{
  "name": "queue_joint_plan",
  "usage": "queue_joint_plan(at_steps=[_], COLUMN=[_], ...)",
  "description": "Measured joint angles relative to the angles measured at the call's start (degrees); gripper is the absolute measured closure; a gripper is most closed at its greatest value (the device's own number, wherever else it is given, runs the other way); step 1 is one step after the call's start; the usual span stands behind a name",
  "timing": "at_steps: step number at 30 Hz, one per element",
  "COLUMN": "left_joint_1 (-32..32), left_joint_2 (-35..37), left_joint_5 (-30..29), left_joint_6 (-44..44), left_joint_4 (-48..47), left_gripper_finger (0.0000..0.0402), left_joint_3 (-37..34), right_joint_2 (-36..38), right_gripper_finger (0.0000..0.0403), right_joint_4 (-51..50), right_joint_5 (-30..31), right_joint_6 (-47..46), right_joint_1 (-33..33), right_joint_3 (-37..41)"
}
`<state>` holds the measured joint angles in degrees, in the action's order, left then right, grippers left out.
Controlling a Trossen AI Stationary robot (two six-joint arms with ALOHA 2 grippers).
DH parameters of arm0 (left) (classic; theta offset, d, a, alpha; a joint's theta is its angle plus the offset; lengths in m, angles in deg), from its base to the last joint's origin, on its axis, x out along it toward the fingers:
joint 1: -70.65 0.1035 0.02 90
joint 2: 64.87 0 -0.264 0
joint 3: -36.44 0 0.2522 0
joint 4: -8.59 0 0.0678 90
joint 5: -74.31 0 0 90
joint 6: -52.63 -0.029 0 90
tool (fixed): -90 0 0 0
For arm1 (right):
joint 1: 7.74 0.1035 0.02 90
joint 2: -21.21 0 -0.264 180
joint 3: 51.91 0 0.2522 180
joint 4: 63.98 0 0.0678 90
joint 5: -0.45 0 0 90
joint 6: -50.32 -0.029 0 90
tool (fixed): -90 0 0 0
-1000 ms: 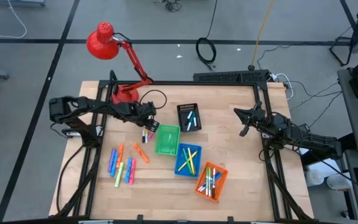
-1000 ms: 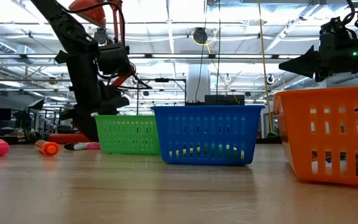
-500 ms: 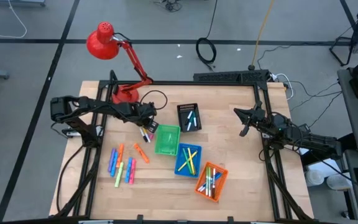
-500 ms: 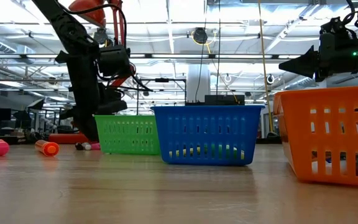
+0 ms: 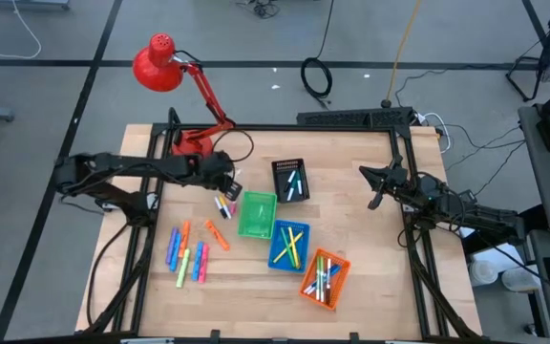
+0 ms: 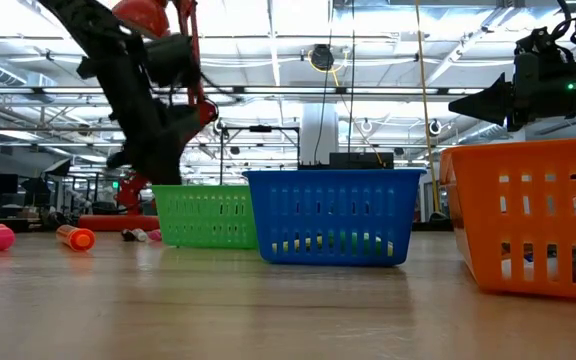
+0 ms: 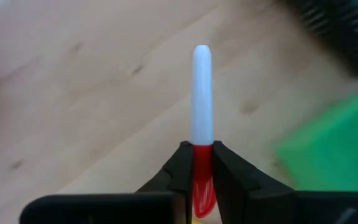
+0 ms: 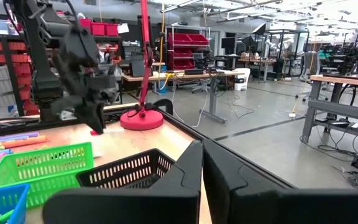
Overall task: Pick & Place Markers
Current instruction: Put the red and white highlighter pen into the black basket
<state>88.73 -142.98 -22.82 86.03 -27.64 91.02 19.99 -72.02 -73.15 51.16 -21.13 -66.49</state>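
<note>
My left gripper [image 5: 231, 183] hangs above the table between the red lamp's base [image 5: 193, 143] and the green basket [image 5: 257, 215], shut on a marker with a white barrel [image 7: 202, 93] and a red end. Three more markers [image 5: 223, 205] lie on the wood just below it, beside the green basket. An orange marker [image 5: 217, 235] and a cluster of several coloured markers [image 5: 187, 256] lie nearer the front left. My right gripper [image 5: 375, 186] waits shut at the table's right side, holding nothing. My left gripper pinches the marker's red end [image 7: 202, 163] between its two fingers. The fingers slant down from the table's left side and lie along the marker, whose white barrel sticks out past the fingertips. The marker is lifted clear of the table.
A black basket [image 5: 290, 180], a blue basket [image 5: 288, 245] and an orange basket [image 5: 325, 278] hold markers, lined from the middle toward the front right. The red lamp [image 5: 160, 65] stands at the far left. A black cable [image 5: 237, 148] loops near the lamp base.
My left gripper has shut on the white and red marker beside the green basket and risen, drawing back a little toward the table's far left. The marker has come up off the wood with it. Three markers stay on the table beside the green basket.
</note>
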Motion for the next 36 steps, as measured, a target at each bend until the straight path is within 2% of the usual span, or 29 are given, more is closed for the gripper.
queue_joint_plan(at_steps=[4, 9, 11, 13, 15, 19, 22, 28, 36], left_joint_1=[-1.24, -2.15, -2.15, -2.15, -2.15, -2.13, -2.13, -2.09, -1.37], left_joint_2=[3.16, 4.03, 3.24, 2.21, 0.57, -5.22, -11.11, -22.97, -32.84], left_joint_5=[3.98, 14.84, 18.69, 19.37, 17.73, 9.17, 4.93, 6.27, 8.17], left_joint_6=[-2.61, -6.00, -7.17, -8.60, -10.88, -15.34, -17.97, -21.88, -20.12], left_joint_4=[9.39, 29.97, 34.37, 32.65, 27.12, 12.26, 4.00, 2.06, 2.33], left_gripper_finger=[0.0366, 0.0366, 0.0366, 0.0366, 0.0366, 0.0366, 0.0366, 0.0366, 0.0357], left_joint_3=[0.02, 0.16, 1.61, 4.56, 8.70, 19.36, 26.61, 34.69, 37.53], right_joint_2=[0.00, 0.01, 0.00, 0.02, 0.00, 0.02, 0.02, 0.00, 0.00], right_gripper_finger=[0.0403, 0.0403, 0.0403, 0.0403, 0.0403, 0.0403, 0.0403, 0.0403, 0.0403], right_joint_4=[0.00, 0.00, 0.00, 0.00, 0.00, 0.00, 0.00, 0.00, 0.00], right_joint_5=[0.01, 0.00, 0.00, 0.00, 0.00, 0.00, 0.00, 0.00, 0.01], right_joint_6=[0.02, 0.02, 0.02, 0.02, 0.01, 0.02, 0.00, 0.02, 0.01], right_joint_1=[0.00, -0.01, -0.01, 0.00, -0.01, 0.00, -0.02, -0.02, -0.01], right_joint_3=[-0.02, -0.01, -0.01, 0.00, -0.01, -0.02, -0.02, -0.01, -0.02])
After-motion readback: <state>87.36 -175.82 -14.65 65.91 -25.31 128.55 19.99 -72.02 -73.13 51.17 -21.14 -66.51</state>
